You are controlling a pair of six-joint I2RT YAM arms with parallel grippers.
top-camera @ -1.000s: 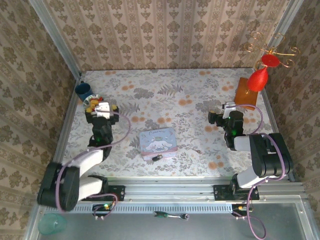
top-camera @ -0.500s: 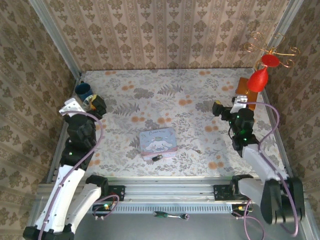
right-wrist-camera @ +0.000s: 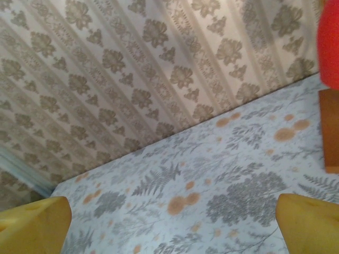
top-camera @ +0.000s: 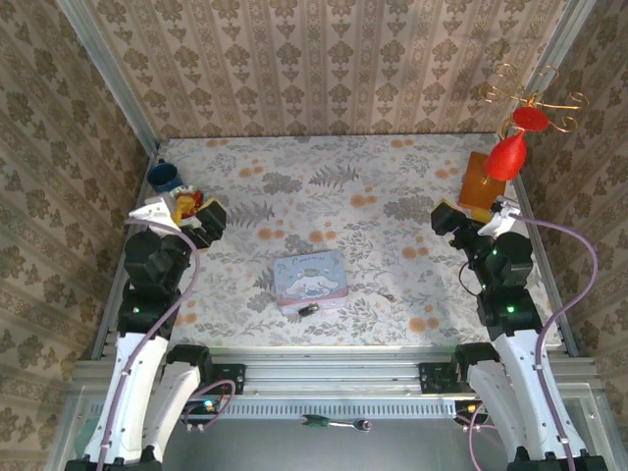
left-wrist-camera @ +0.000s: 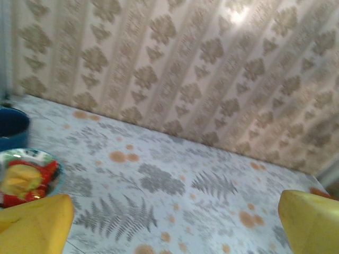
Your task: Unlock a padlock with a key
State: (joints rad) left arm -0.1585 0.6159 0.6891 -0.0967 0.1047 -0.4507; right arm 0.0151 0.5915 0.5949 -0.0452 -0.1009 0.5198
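Note:
The tiny dark padlock [top-camera: 307,309] lies on the table against the near edge of a pastel tin box [top-camera: 311,278]. A small thin dark item [top-camera: 390,297], possibly the key, lies to the right of the tin; it is too small to tell. My left gripper [top-camera: 201,218] hangs over the left side of the table, far from the padlock. In the left wrist view its yellow fingertips [left-wrist-camera: 33,225] stand wide apart, and the left gripper [left-wrist-camera: 172,233] holds nothing. My right gripper [top-camera: 449,218] is at the right side, and the right gripper [right-wrist-camera: 170,227] is open and empty too.
A blue cup [top-camera: 163,178] and a plate of toy food [top-camera: 184,203] sit at the back left, seen as the cup [left-wrist-camera: 10,127] and plate [left-wrist-camera: 26,177] up close. A wooden block [top-camera: 480,183] with a red ornament [top-camera: 505,155] on a wire stand is at the back right.
Both arms have unfolded and risen from a low tucked pose. The right gripper has shifted right and back; the left swung left, then came partway back. Padlock and tin have not moved.

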